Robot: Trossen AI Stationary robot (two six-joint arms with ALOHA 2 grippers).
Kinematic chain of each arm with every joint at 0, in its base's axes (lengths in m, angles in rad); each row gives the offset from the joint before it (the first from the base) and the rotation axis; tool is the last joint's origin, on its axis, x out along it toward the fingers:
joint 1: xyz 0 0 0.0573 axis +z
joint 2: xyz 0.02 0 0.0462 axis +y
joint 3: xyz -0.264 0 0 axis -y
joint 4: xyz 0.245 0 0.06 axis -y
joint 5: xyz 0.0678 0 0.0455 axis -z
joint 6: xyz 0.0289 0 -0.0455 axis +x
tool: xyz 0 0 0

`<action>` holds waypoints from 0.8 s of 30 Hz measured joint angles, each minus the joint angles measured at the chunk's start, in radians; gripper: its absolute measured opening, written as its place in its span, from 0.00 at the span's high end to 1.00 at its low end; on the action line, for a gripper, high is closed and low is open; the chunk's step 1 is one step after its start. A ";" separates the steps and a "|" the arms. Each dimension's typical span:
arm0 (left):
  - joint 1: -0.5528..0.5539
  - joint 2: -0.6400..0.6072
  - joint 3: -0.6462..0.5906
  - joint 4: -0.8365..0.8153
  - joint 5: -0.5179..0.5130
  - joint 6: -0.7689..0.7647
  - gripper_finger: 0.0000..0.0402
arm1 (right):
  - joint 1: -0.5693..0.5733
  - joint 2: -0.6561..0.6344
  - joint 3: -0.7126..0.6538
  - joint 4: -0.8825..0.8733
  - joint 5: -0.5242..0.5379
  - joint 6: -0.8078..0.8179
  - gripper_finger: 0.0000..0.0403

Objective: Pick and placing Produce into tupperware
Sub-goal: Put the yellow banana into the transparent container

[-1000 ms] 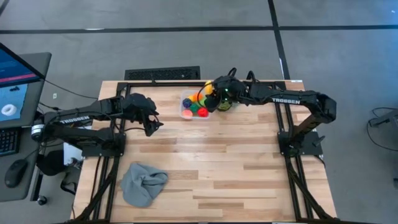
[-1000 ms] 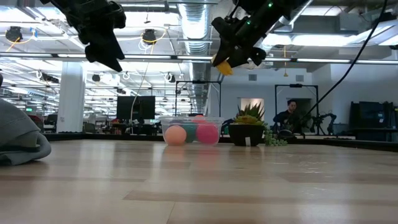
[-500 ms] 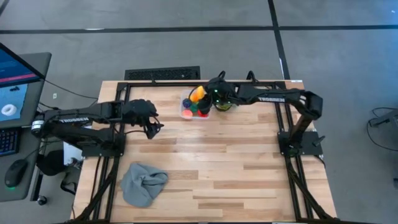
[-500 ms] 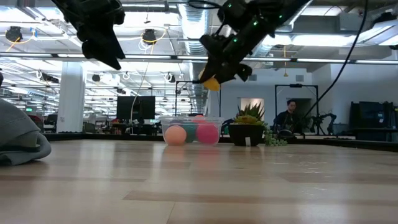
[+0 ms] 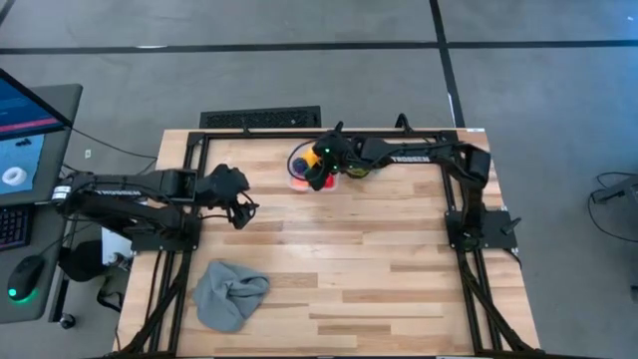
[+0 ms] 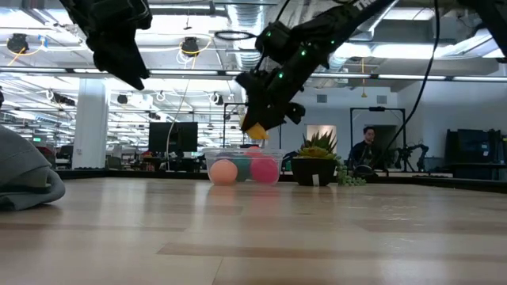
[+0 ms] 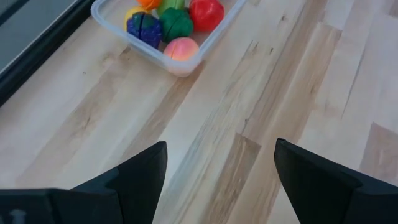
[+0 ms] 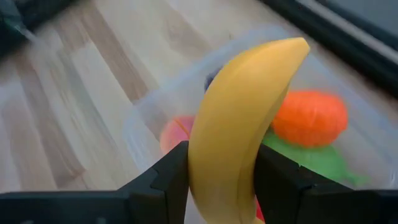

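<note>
My right gripper (image 5: 317,170) (image 6: 268,111) is shut on a yellow banana (image 8: 239,118) and hovers over the tupperware (image 5: 296,183) (image 6: 244,169), a clear rectangular box near the table's far edge. Inside it lie a peach-coloured ball (image 7: 181,48) and blue, green, red and orange pieces. In the right wrist view the box wall (image 8: 144,117) shows beneath the banana. My left gripper (image 5: 242,208) (image 7: 221,180) is open, high above bare wood, left of and nearer than the box. My right gripper pinches the banana between its two fingers (image 8: 166,182), which lie across it partway along its length (image 8: 219,167). The fingers slant down toward the table's left. The banana is lifted clear above the tupperware, its free end (image 6: 255,127) sticking out past the fingertips.
A small potted plant (image 5: 361,170) (image 6: 317,162) stands just right of the tupperware. A crumpled grey cloth (image 5: 229,292) (image 6: 24,178) lies near the table's near left corner. A person (image 6: 367,146) sits in the room behind. The middle of the table is bare wood.
My right gripper has carried the banana from above the potted plant toward the table's left and downward; it now hangs over the tupperware, lower than before. The gripper stayed shut on the banana throughout.
</note>
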 joint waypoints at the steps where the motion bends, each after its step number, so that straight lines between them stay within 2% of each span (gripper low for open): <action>1: -0.010 0.000 0.000 -0.007 -0.013 -0.009 0.29 | 0.000 0.012 0.001 0.001 0.000 -0.001 0.57; 10: -0.084 0.000 0.000 -0.017 -0.121 -0.046 0.29 | 0.000 0.037 0.002 -0.017 0.012 0.002 0.54; 17: -0.110 0.000 0.000 -0.016 -0.148 -0.062 0.29 | -0.007 0.036 0.002 -0.026 0.031 0.004 0.57; 24: -0.116 0.000 0.000 -0.016 -0.149 -0.068 0.29 | -0.006 0.036 0.002 -0.026 0.031 0.012 0.51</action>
